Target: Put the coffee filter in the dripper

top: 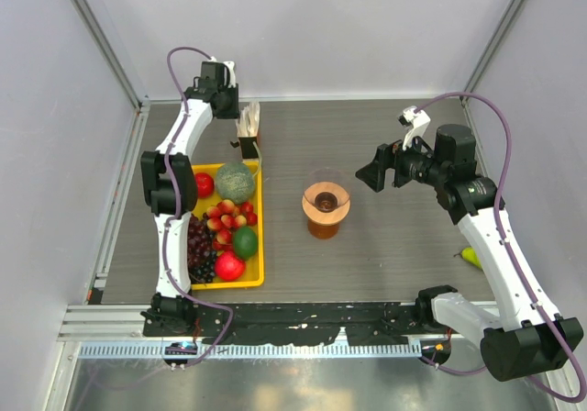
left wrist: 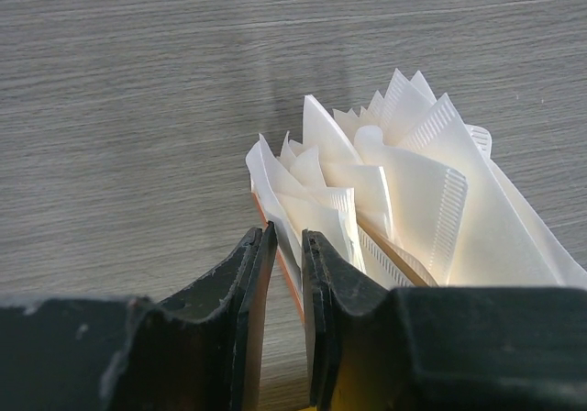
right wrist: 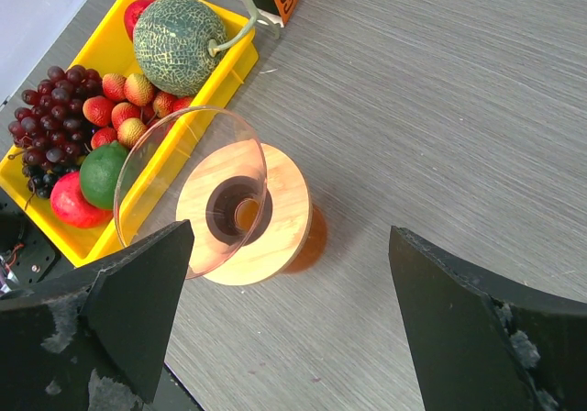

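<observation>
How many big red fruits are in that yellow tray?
2. One red fruit lies at the tray's far end beside the melon; the other at the near end by the green fruit. The left arm may hide more.

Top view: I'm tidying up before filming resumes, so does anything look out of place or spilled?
One small yellow-green fruit lies alone beside the right arm, far from the yellow tray holding the other fruit. No spill shows.

count: one dripper (top: pixel 326 200); one jug (top: pixel 324 228); one yellow tray (right wrist: pixel 234 70); one melon (top: pixel 236 182); one lime (top: pixel 244 242); two red fruits (top: pixel 229 266); one grape bunch (top: pixel 199 246); one stack of paper filters (left wrist: pixel 413 191); one pear (top: pixel 470 257); strawberries (top: pixel 227 216) clustered, count unclear.
</observation>
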Motion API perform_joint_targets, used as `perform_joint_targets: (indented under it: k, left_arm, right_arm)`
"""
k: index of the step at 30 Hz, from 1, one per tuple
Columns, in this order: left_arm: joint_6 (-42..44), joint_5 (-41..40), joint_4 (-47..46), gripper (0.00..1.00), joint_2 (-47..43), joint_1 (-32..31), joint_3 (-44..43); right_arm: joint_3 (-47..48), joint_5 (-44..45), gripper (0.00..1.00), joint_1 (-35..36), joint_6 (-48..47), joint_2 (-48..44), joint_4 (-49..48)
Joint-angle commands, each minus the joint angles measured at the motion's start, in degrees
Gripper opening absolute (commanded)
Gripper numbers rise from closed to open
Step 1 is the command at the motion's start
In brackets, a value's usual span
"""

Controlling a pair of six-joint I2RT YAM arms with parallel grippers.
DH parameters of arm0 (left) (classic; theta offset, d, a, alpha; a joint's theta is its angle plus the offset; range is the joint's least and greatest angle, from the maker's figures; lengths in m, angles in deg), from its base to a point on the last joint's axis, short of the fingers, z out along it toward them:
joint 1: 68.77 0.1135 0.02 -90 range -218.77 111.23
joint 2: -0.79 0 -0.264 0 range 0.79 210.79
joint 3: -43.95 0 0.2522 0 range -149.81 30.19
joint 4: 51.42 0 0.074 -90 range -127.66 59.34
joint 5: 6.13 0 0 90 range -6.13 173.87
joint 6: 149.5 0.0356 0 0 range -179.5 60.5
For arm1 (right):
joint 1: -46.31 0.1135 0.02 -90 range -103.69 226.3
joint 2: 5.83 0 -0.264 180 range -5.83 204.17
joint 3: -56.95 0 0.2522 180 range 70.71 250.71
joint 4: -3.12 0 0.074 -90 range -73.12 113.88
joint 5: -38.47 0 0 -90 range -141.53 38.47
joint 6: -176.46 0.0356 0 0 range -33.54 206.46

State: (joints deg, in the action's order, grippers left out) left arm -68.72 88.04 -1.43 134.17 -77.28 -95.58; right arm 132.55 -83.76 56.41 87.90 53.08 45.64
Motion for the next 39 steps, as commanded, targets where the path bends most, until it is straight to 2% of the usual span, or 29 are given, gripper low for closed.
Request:
perform_joint_targets:
  k: [1, 6, 12, 39]
  left_arm:
    - [-0.19, -0.65, -2.04, 0.27, -3.39, 0.08, -0.79]
    - [-0.28, -0.82, -2.04, 0.27, -3.39, 0.08, -0.70]
    - [-0.54, -0.38, -2.74, 0.34, -3.83, 0.08, -0.70]
    - [-0.37, -1.35, -3.62, 0.32, -5.59, 0.08, -0.52]
  right_arm:
    - [0.21, -0.73, 0.94, -0.35, 0.50, -0.56, -2.47]
    - [0.21, -0.82, 0.94, -0.35, 0.50, -0.47, -2.47]
    - [0.21, -1.17, 0.94, -0.35, 0.59, -0.38, -2.56]
    - [-0.23, -1.87, 0.95, -0.35, 0.77, -0.56, -2.83]
